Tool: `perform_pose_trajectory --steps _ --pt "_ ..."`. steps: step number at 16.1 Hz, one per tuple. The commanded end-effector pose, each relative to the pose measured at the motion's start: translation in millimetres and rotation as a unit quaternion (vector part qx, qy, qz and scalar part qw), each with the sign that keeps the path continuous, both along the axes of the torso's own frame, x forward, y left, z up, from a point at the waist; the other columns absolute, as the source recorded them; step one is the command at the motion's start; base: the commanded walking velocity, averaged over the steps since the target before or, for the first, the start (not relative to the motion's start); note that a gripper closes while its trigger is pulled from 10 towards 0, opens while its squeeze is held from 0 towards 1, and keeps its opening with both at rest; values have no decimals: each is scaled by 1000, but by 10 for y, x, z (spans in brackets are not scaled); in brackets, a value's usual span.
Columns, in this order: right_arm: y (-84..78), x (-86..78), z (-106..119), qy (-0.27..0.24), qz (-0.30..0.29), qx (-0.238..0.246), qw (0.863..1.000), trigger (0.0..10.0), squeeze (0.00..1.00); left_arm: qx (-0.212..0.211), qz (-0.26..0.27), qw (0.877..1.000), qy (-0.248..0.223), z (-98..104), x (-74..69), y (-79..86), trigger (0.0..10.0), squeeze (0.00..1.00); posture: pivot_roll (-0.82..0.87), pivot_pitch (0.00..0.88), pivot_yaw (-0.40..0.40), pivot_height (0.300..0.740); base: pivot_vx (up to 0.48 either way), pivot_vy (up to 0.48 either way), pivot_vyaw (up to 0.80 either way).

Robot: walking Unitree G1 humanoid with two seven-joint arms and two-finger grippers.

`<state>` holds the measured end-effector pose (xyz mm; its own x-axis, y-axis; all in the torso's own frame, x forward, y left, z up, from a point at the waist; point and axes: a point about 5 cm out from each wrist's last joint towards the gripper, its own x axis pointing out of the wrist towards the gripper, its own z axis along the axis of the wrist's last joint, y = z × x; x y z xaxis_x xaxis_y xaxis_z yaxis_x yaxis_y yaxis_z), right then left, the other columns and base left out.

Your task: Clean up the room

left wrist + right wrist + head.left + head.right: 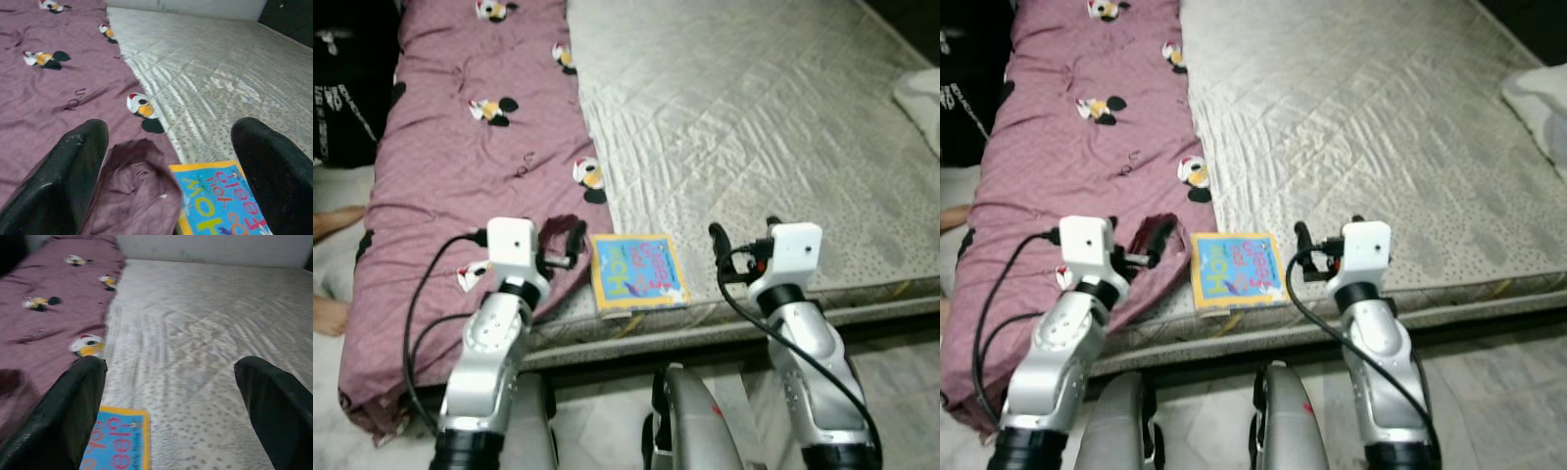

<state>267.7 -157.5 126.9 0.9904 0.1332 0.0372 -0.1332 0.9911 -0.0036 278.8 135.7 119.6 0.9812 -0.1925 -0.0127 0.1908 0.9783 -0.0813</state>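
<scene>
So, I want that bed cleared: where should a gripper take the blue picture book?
Probably by its near edge: the book lies flat at the mattress front edge, slightly overhanging. Come from the robot's side, one finger above and one below. The open left gripper and right gripper flank it.

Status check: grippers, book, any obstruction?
Left gripper open, over the blanket edge. Right gripper open, above the mattress. Book flat at the mattress edge between them, untouched. Nothing blocking.

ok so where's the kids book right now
The book lies flat at the mattress's near edge, between the left gripper and right gripper, right beside the purple blanket.
</scene>
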Motion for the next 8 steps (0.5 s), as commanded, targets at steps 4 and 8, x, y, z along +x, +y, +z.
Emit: perform_pose_trajectory --steps 4,8 --pt "-97 -103 -19 8 -3 -15 1000 10000 0 -2 4 1000 12 -42 38 -16 10000 0 -74 148 -59 576 0 0 0" --pt "-229 -183 -50 19 -10 -32 999 10000 0 -20 17 1000 9 -30 101 13 10000 0 -79 149 -62 576 0 0 0"
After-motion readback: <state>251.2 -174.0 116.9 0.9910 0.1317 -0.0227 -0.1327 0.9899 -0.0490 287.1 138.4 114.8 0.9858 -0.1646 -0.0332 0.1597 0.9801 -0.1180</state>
